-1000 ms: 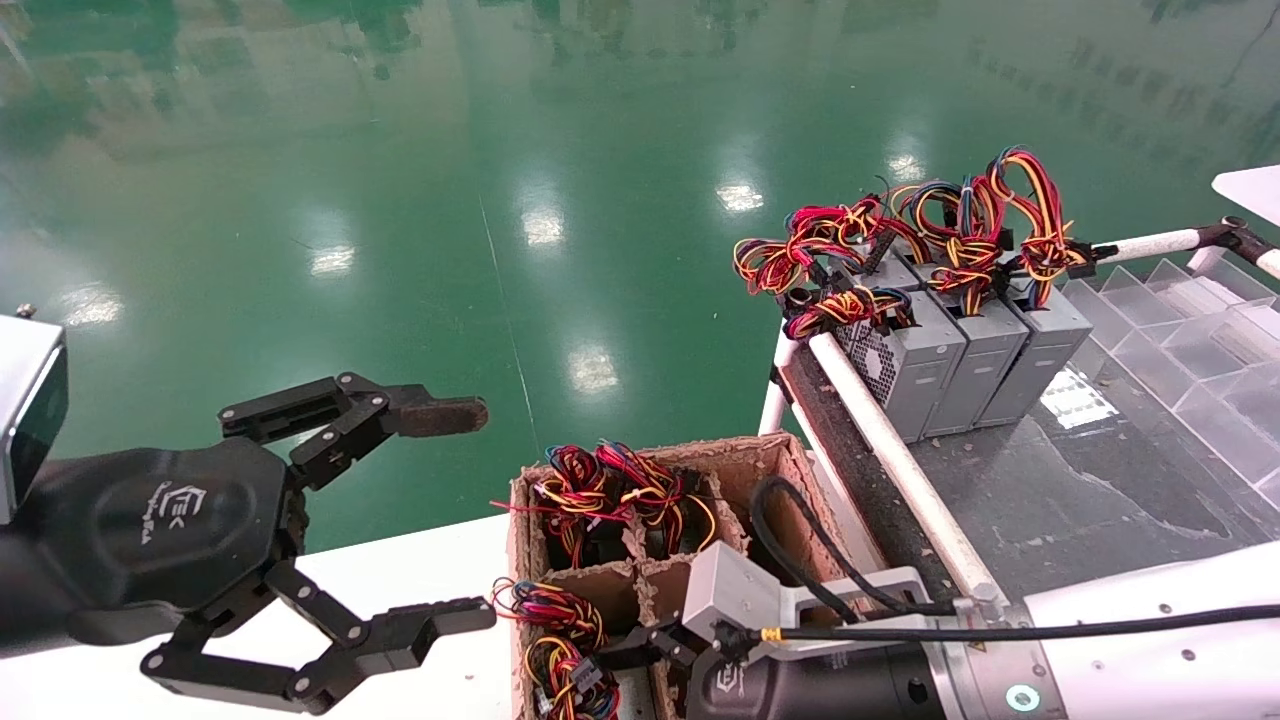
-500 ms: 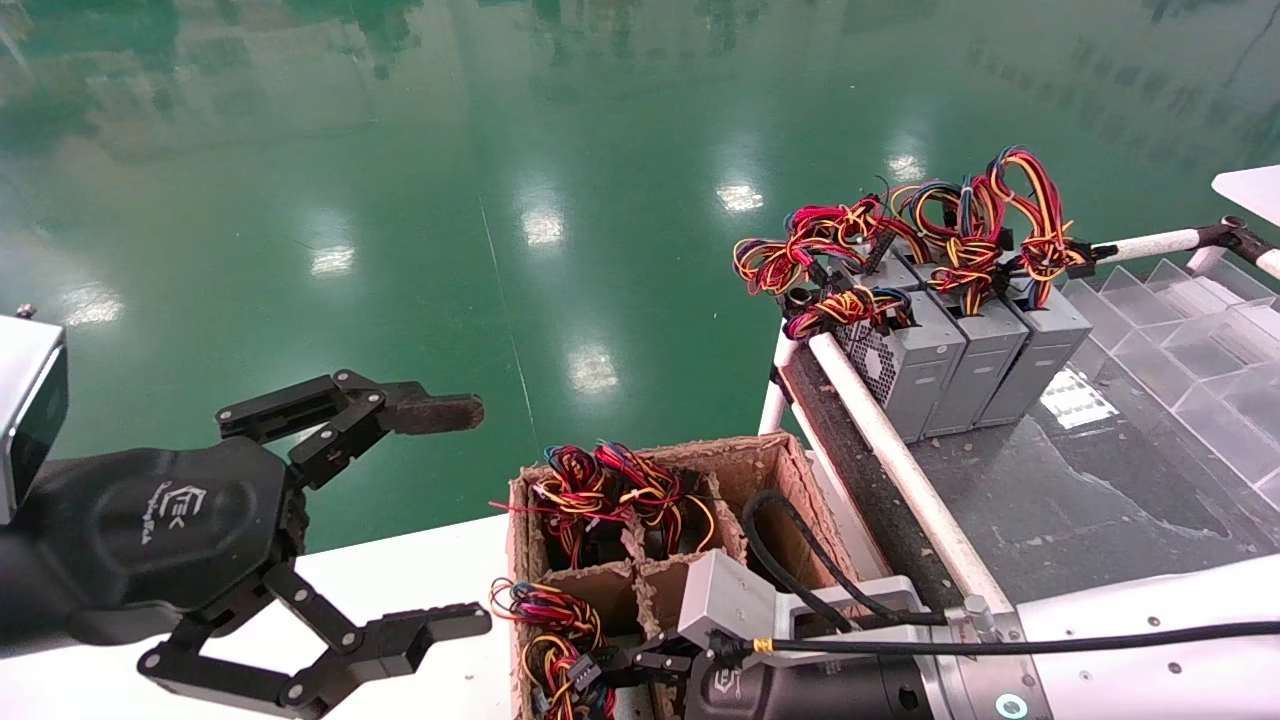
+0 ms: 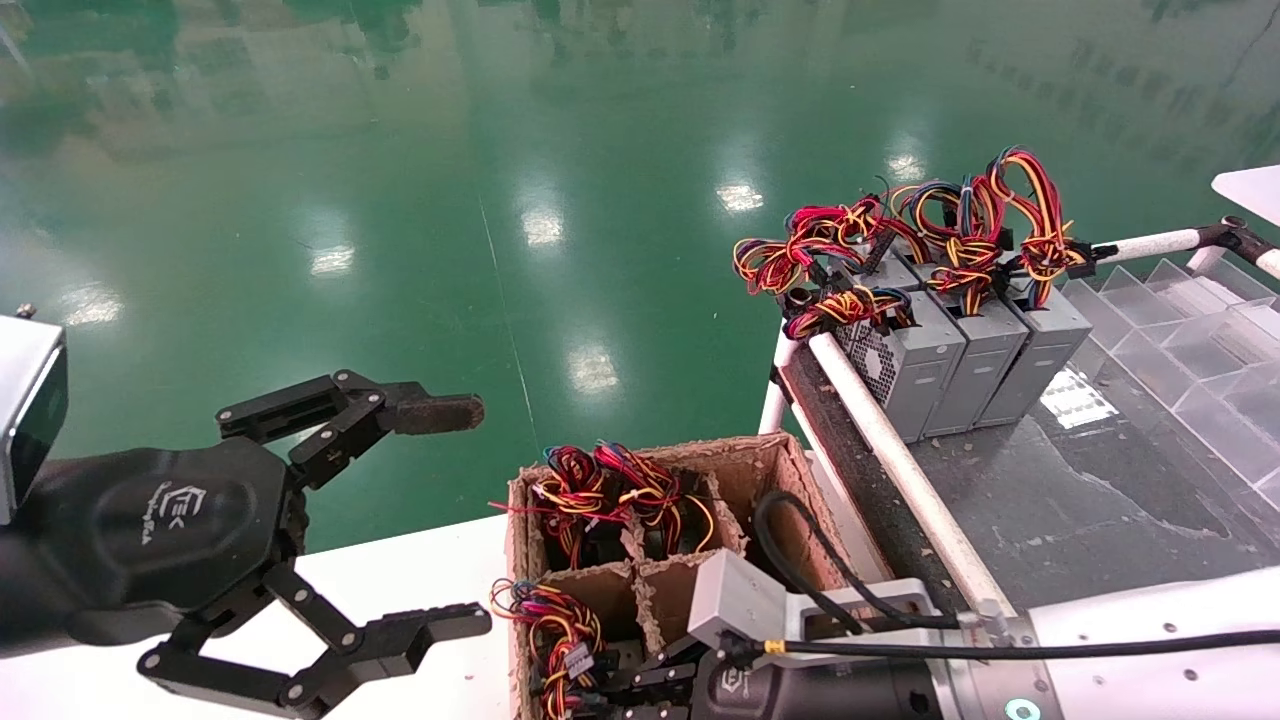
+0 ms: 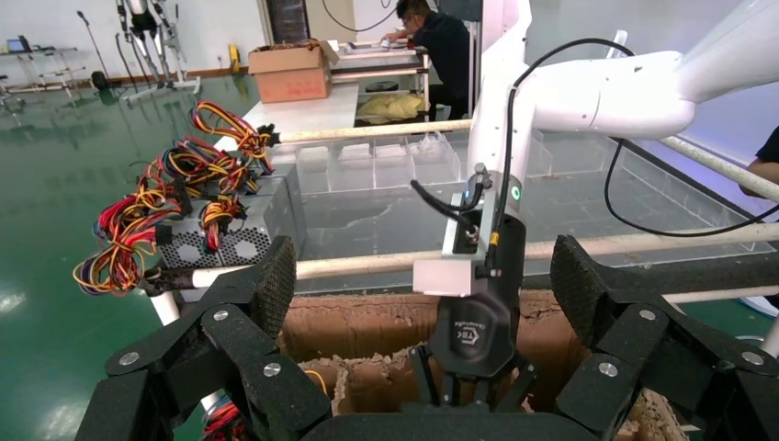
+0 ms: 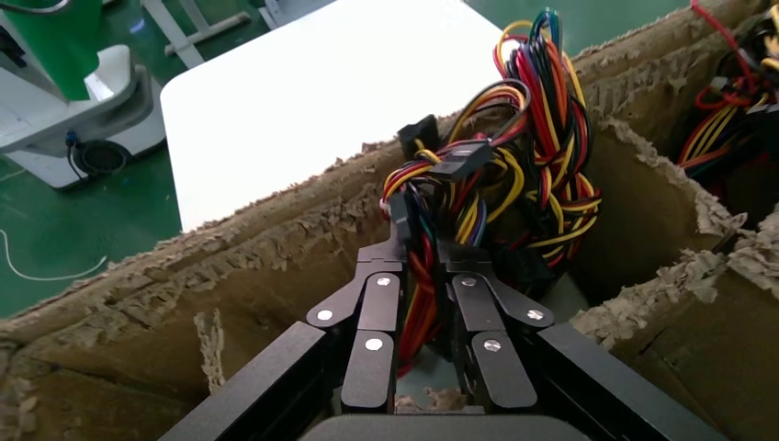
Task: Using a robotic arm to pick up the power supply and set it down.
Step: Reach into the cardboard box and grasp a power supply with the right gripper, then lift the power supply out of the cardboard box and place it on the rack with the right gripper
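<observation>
Green glossy floor fills the upper frame behind a torn cardboard box (image 3: 770, 462).
Lower centre, the right tool (image 5: 421, 276) sits inside a box cell, pinched narrow on a power supply's wire bundle (image 5: 501, 197); cardboard dividers (image 5: 643, 197) crowd it. Lower left, the left tool (image 3: 455, 515) hangs wide over the white table (image 3: 420, 570).

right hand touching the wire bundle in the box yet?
Touching. The right wrist view shows the right hand closed on the wire bundle, wires pinched between its fingers.
</observation>
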